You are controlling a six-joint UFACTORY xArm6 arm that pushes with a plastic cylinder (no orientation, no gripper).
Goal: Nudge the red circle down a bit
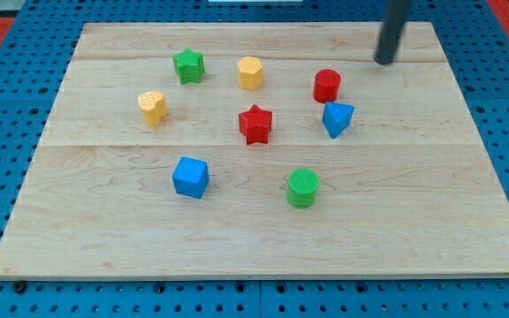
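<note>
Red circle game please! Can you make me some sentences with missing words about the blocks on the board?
1. My tip is toward the view's top and ____ of the red circle.
2. The block just below the red circle is the ____ one.
3. The green star sits left of a ____ block.
4. The number of red blocks on the wooden board is ____.

Missing words: right; blue; yellow; two

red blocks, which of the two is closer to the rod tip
The red circle, near the view's top right, just down-left of my tip. The red star sits farther off, mid-board, left of the blue block.
</note>
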